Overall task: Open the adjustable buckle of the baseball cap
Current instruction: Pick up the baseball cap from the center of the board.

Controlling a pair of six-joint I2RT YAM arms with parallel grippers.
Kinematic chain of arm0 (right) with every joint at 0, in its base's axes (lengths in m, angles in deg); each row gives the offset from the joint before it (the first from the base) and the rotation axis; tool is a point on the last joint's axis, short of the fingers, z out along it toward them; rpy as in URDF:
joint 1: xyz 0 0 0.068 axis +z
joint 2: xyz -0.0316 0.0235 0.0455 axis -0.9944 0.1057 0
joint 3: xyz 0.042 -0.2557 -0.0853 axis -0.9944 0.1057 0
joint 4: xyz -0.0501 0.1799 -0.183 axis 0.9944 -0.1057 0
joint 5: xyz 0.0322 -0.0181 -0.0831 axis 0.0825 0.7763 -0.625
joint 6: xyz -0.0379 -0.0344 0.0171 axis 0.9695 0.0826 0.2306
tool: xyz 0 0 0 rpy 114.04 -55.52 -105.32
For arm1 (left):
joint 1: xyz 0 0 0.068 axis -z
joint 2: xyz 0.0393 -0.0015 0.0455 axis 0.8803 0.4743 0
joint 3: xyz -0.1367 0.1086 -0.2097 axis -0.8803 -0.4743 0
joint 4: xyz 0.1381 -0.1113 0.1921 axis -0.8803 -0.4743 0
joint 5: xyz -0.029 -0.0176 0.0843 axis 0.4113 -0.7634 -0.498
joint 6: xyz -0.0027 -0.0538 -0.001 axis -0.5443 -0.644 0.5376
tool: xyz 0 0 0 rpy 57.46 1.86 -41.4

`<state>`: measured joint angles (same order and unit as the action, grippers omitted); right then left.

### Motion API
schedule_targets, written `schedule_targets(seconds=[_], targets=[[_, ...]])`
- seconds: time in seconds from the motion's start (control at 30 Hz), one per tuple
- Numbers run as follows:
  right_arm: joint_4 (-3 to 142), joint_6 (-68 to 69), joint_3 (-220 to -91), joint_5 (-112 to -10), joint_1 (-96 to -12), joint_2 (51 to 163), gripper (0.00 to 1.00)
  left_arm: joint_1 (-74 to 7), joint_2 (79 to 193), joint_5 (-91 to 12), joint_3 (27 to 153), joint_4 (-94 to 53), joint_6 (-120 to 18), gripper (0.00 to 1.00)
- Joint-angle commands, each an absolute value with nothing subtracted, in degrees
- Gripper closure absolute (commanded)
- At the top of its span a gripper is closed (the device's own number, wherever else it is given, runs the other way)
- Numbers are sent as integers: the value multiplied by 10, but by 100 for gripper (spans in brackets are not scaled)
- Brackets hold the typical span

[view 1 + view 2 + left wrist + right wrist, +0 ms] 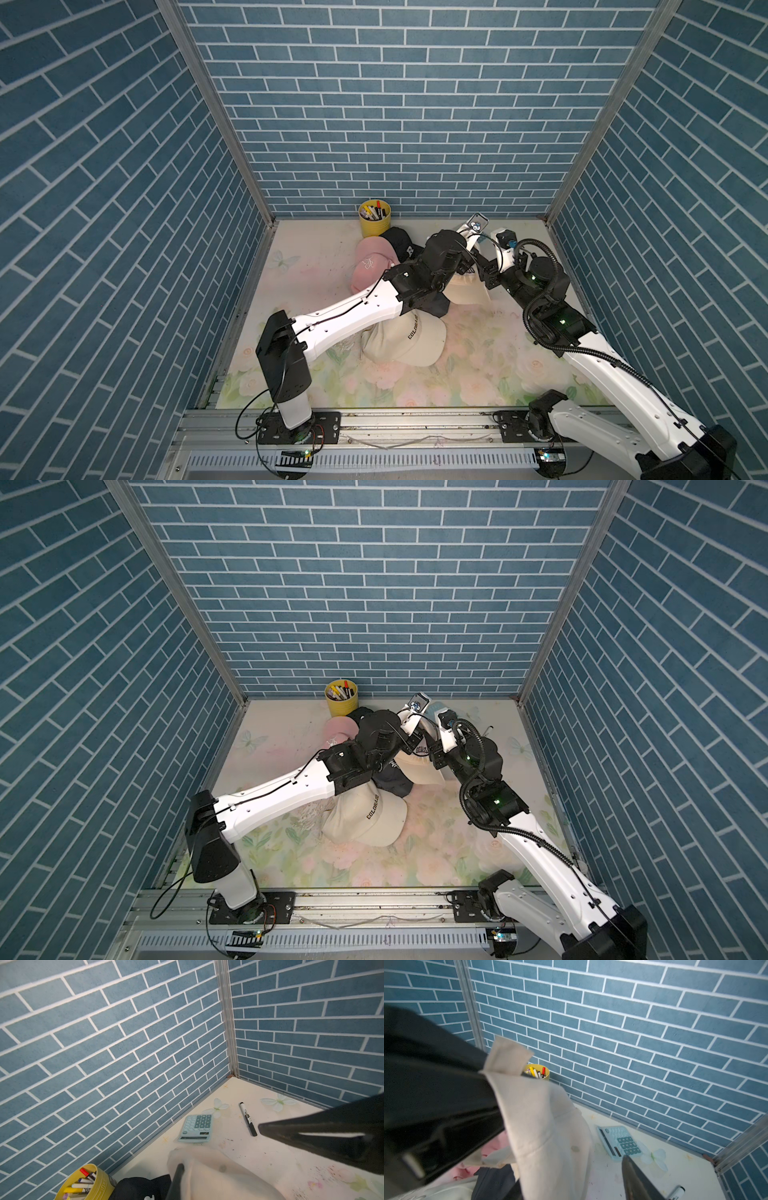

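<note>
A beige baseball cap (467, 291) (419, 766) hangs between the two arms at the back of the table. In the left wrist view my left gripper (182, 1167) is shut on its cloth (218, 1178), with one finger showing against the fabric. From the right wrist view, a flat beige strap end (508, 1057) sticks up out of that gripper's black body (436, 1084). My right gripper (571, 1176) is open, with the cap's crown (546, 1115) hanging between its spread fingers and table showing beside one finger (633, 1178). The buckle is hidden.
A yellow pen cup (374, 218) stands at the back wall, with pink (370, 262) and black (401, 243) caps beside it. A second beige cap (407, 340) lies in front and a navy cap (392, 781) under the arms. A calculator (196, 1128) and a marker (248, 1119) lie near the back right corner.
</note>
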<state>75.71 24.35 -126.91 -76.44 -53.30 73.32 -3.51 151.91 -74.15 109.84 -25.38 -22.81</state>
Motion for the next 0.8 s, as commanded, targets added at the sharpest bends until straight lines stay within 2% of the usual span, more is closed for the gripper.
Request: schedule_targets(seconds=[0.0,0.2,0.27,0.33,0.37,0.4,0.47,0.57,0.6,0.67,0.77], targets=[[807,280,-1269,-780,-530,730,42,-31,1519,-734,1114,-269,-256,100],[806,288,-1269,-750,-530,740,61,-29,1519,-721,1115,-275,-268,100],[804,292,-1267,-748,-530,741,77,-29,1519,-720,1115,-276,-271,100],[802,297,-1268,-746,-530,742,90,-29,1516,-719,1113,-275,-276,95],[803,298,-1268,-745,-530,742,97,-29,1515,-716,1112,-275,-279,86],[804,299,-1268,-750,-530,741,100,-29,1513,-710,1109,-275,-280,72],[808,304,-1265,-757,-531,736,100,-29,1501,-703,1092,-265,-278,50],[779,323,-1277,-744,-532,736,100,-30,1462,-701,1035,-221,-269,29],[763,330,-1286,-739,-532,739,100,-32,1443,-699,1008,-200,-263,23],[745,343,-1294,-728,-533,741,100,-37,1410,-701,966,-166,-251,18],[720,351,-1306,-704,-540,746,100,-49,1359,-678,915,-139,-222,17]])
